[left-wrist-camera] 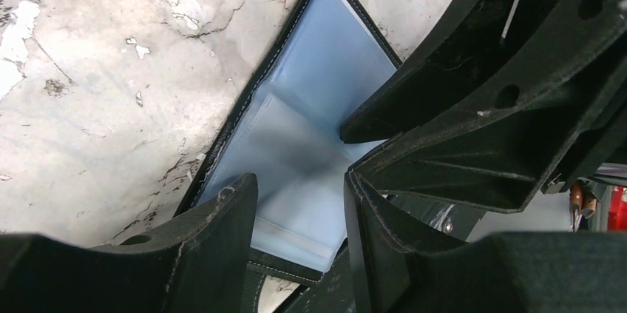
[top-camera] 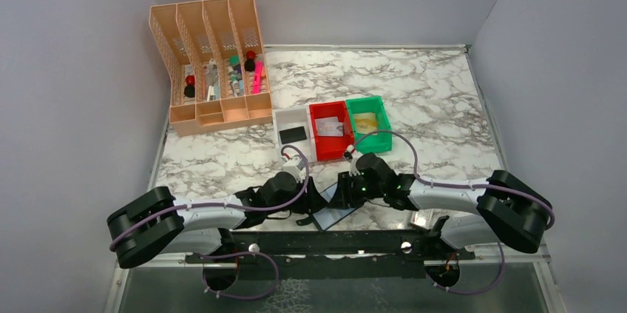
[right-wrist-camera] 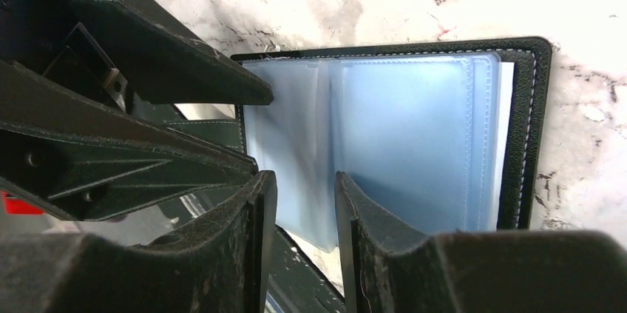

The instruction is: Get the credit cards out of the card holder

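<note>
The black-edged folding card holder (top-camera: 334,214) with blue-grey see-through pockets lies open at the tabletop's (top-camera: 444,98) near edge. Over it the left tool (left-wrist-camera: 299,206) and right tool (right-wrist-camera: 304,191) hover parted, gripping nothing. Best to pin one cover and leaf the sleeves singly.

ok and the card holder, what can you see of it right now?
The card holder lies open and flat on the marble table, near the front edge between the two arms. It has a black leather-like cover with light stitching along the rim. Inside are several layered sleeves of glossy blue-grey see-through plastic. No card shows in them. The left gripper and right gripper hang over it, jaws apart, straddling sleeve edges. Whether they touch it is unclear.
</note>
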Robot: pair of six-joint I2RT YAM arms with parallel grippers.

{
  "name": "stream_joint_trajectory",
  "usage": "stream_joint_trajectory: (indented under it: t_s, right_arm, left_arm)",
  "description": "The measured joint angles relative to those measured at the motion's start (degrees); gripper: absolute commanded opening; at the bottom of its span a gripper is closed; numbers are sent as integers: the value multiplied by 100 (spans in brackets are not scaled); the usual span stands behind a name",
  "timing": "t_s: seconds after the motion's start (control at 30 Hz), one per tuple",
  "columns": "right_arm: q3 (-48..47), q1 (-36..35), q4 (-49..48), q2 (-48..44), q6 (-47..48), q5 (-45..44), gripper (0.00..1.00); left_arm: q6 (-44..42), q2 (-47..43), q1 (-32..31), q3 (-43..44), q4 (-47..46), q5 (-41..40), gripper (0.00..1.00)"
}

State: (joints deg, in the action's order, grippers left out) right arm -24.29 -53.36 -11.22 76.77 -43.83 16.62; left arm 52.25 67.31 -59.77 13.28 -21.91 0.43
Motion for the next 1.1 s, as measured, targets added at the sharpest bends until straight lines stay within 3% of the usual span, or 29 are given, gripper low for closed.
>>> stream_joint_trajectory:
  t_s: [0.2,0.43,0.7,0.87,1.1]
  right_arm:
    - [-343,-201,501,61,570,-358,38]
    - [-710,-372,673,450,868,-684,15]
    - [-282,-385,538,35,457,-979,6]
    - [273,-44,-155,-26,-236,-713,5]
    - [1432,1029,-2430,367,-1499,514,5]
  left_arm:
    - [-17,92,-2,66,7,7,50]
    - [-42,164,-37,131,22,11,50]
    - [-39,-157,-48,105,236,-68,52]
    - [-42,-675,-63,92,439,-260,53]
    - [-61,-739,-63,92,505,-330,54]
